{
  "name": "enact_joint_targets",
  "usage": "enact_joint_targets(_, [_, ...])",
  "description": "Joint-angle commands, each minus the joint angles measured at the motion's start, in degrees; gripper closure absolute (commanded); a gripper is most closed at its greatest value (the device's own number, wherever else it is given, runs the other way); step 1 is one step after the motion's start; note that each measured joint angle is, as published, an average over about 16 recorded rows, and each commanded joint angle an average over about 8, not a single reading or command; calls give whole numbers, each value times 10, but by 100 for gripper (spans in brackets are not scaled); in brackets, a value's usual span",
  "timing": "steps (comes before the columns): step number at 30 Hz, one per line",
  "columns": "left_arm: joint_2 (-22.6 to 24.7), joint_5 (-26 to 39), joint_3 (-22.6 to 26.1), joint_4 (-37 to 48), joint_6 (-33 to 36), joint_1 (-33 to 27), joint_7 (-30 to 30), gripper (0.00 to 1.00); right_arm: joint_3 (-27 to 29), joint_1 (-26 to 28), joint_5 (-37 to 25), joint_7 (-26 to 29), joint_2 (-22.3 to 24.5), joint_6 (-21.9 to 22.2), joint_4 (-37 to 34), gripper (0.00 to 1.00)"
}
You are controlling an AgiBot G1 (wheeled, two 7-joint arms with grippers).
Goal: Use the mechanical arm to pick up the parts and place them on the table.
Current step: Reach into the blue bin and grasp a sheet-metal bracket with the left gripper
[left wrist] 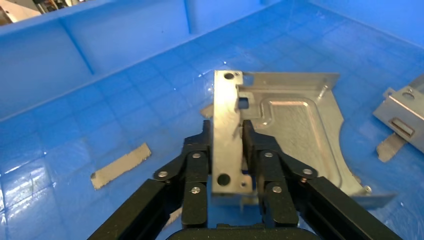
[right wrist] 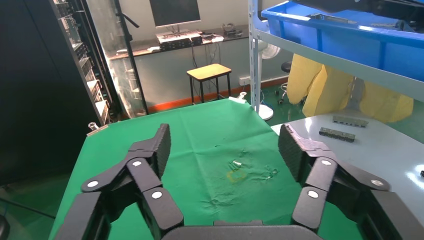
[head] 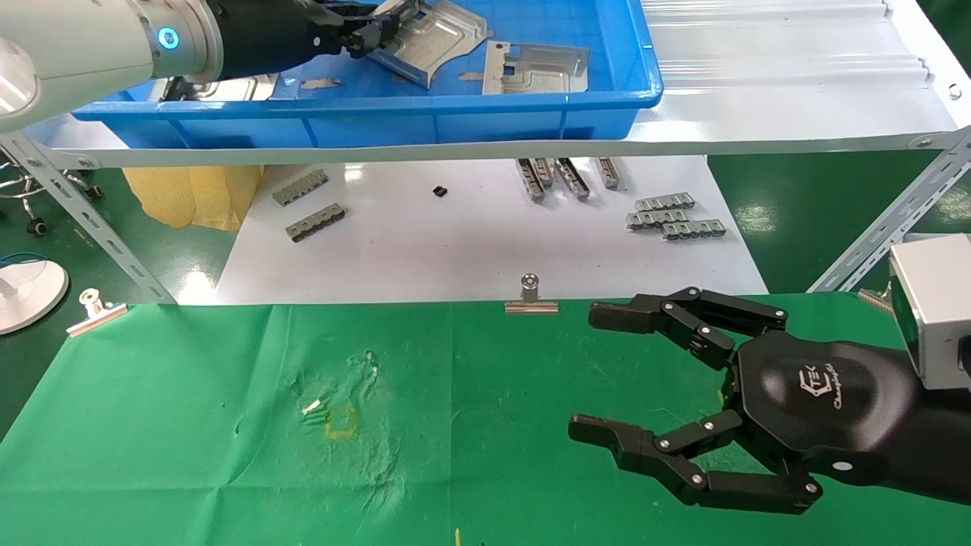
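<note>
My left gripper reaches into the blue tray and is closing on the folded rim of a silvery sheet-metal part. In the left wrist view the fingers stand on both sides of the rim, at the gripper's middle. The part's plate slopes down to the tray floor. A second part lies to its right and also shows in the left wrist view. A third part shows partly under the arm. My right gripper hovers open and empty over the green table.
A faint yellow square mark sits on the cloth, also in the right wrist view. Beyond the cloth lies a white board with grey notched strips. Binder clips hold the cloth's far edge. Slanted shelf legs stand at both sides.
</note>
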Motion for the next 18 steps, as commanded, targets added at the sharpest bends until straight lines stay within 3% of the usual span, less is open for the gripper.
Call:
enact_joint_targets(1, [0,-3,-2,-1,-4,1,1,100,0,0,0,0,0,0,0,0])
enact_joint_targets(11, [-9,-19,-12,-11,11,-11,18,100,0,0,0,0,0,0,0,0])
enact_joint_targets(18, [-46,-41,-25,-31,118,-29,50,100,0,0,0,0,0,0,0,0])
